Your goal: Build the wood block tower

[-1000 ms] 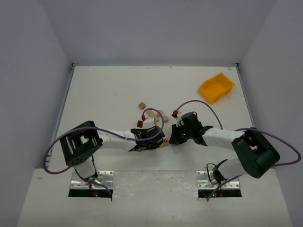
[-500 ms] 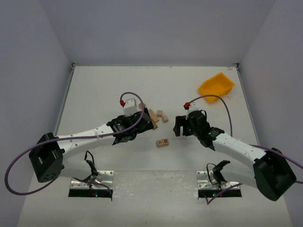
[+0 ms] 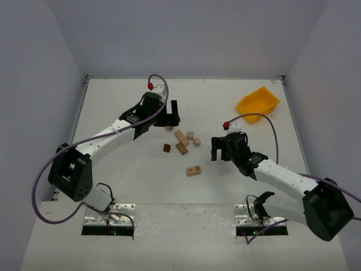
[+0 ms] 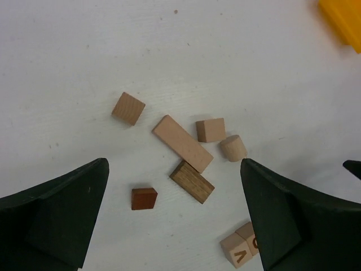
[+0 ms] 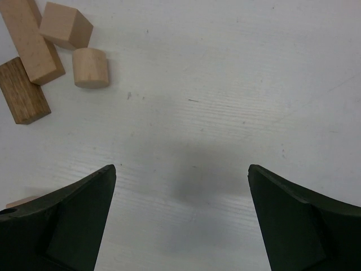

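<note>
The wooden blocks lie loose and flat on the white table, with no tower standing. In the left wrist view I see a tan square block [image 4: 128, 108], a pale oblong [image 4: 182, 143], a cube [image 4: 210, 130], a short cylinder [image 4: 233, 148], a darker wood block [image 4: 192, 181], a reddish-brown block [image 4: 144, 198] and two lettered blocks side by side. My left gripper [image 4: 174, 164] hangs open above the cluster, just behind it [image 3: 172, 114]. My right gripper [image 3: 219, 151] is open over bare table right of the lettered blocks [image 3: 194, 170]. Neither holds anything.
A yellow plastic bin [image 3: 257, 103] sits at the back right, and its corner [image 4: 341, 20] shows in the left wrist view. Grey walls enclose the table on three sides. The right wrist view shows the oblong [image 5: 28, 34], cube [image 5: 66, 25] and cylinder [image 5: 90, 68] at its upper left.
Both grippers met shut near the lettered blocks, then opened and drew apart. The left arm swung up and back over the cluster. The right arm pulled back to the right.
</note>
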